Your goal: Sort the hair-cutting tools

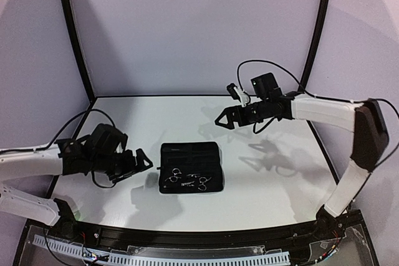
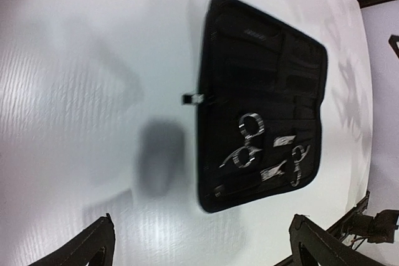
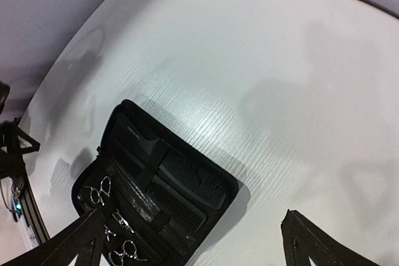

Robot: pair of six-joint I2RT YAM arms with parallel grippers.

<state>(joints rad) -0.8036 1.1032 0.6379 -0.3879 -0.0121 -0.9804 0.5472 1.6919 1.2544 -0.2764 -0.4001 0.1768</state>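
Both the left gripper [image 1: 139, 162] and the right gripper [image 1: 222, 120] hang above the table [image 1: 268, 172], jaws spread wide, nothing held. The 2 scissors [image 2: 248, 144] and 2 combs [image 3: 190, 177] lie inside the open black case [image 1: 190, 152]. The combs look risky to me: tucked into pockets, a pull could snag them or drag the light case along

White arm links [image 1: 321, 109], black joints [image 1: 369, 135], looping cables [image 1: 274, 66]

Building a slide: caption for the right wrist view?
Right gripper open, facing a black case holding combs and scissors.
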